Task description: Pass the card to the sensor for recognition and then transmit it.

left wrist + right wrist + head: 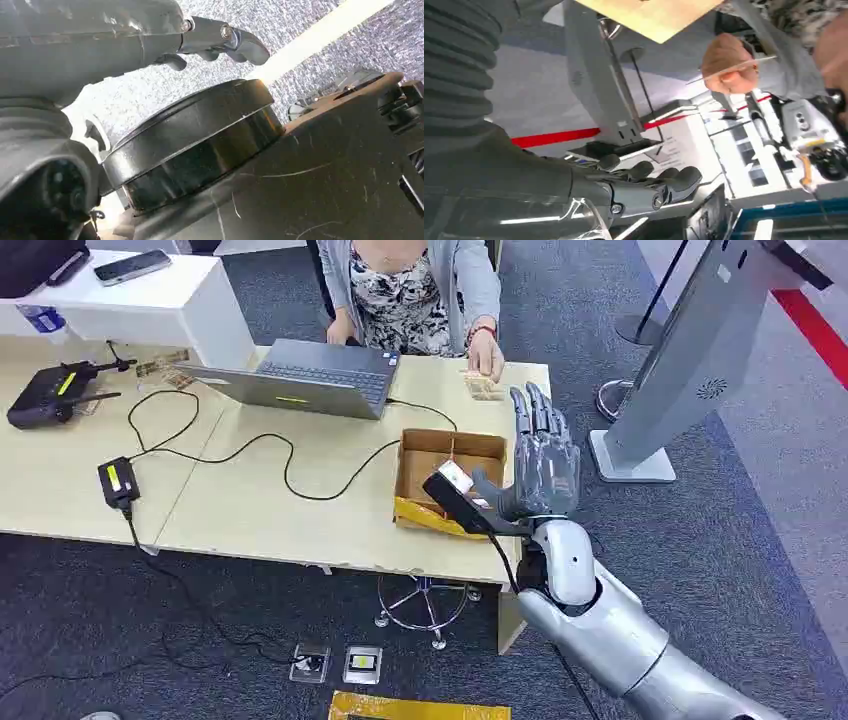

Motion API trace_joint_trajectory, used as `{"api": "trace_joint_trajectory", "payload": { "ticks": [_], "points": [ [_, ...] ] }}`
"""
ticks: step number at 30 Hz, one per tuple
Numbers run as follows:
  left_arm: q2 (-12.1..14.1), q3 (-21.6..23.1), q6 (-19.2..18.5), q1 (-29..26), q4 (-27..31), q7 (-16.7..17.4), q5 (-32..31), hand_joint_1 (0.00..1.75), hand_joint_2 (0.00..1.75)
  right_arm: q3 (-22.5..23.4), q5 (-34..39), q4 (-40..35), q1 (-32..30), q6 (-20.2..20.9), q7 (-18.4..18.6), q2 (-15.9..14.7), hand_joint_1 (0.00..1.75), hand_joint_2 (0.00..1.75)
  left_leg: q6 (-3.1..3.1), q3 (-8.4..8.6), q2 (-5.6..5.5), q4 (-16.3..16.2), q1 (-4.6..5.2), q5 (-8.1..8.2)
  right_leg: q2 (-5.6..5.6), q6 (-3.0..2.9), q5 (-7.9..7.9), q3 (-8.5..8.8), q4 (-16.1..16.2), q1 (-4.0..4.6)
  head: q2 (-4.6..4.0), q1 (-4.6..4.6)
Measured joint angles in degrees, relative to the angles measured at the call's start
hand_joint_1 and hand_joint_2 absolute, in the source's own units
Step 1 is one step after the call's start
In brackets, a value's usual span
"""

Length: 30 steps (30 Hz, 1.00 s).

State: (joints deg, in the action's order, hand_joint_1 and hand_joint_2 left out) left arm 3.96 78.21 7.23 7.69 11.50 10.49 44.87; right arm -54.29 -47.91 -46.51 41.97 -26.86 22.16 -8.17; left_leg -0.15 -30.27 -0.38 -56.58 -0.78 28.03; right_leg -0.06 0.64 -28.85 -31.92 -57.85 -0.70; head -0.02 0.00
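No card is yet held by the right hand (540, 455), raised with released fingers beside the table (300, 510), while the card (483, 387) is kept under a person's hand (487, 360); the left hand's (220, 42) grasp cannot be told

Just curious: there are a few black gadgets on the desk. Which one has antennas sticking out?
The black router at the desk's far left end; the black power brick nearer the front edge has only cables.
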Motion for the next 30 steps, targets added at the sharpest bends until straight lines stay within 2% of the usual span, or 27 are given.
{"api": "trace_joint_trajectory", "payload": {
  "ticks": [16,27,28,30],
  "points": [
    [0.04,0.20,-0.72,0.01,0.00,-0.63,-1.55,0.00,0.00,0.20,-1.48,4.48,3.19,5.18,2.38,0.50,0.00,1.75,0.00,-0.01,0.00,0.00,0.00,0.00,0.01,-0.03,0.04,-0.01,0.00,0.00,0.00,0.00],
    [-0.20,0.65,-1.33,0.02,0.00,-1.07,-2.38,0.00,0.00,2.03,-1.05,8.02,5.19,4.92,2.60,1.57,0.02,1.75,0.00,-0.01,0.00,-0.01,0.01,-0.01,0.01,-0.03,0.04,-0.01,0.00,-0.01,0.00,0.00],
    [-0.28,0.74,-1.44,0.02,0.02,-1.07,-2.42,0.00,0.00,2.18,-1.03,8.24,5.18,4.83,2.56,1.57,1.75,1.75,0.00,-0.01,0.00,-0.01,0.01,-0.01,0.01,-0.03,0.04,-0.01,0.00,-0.01,0.00,0.00],
    [-0.31,1.00,-1.53,0.02,0.02,-1.07,-2.56,0.00,0.00,2.73,-0.98,8.65,5.14,4.74,2.34,1.57,1.75,1.75,0.00,-0.01,0.00,-0.01,0.01,0.00,0.00,-0.03,0.04,-0.01,0.00,-0.01,0.00,0.00]
  ]
}}
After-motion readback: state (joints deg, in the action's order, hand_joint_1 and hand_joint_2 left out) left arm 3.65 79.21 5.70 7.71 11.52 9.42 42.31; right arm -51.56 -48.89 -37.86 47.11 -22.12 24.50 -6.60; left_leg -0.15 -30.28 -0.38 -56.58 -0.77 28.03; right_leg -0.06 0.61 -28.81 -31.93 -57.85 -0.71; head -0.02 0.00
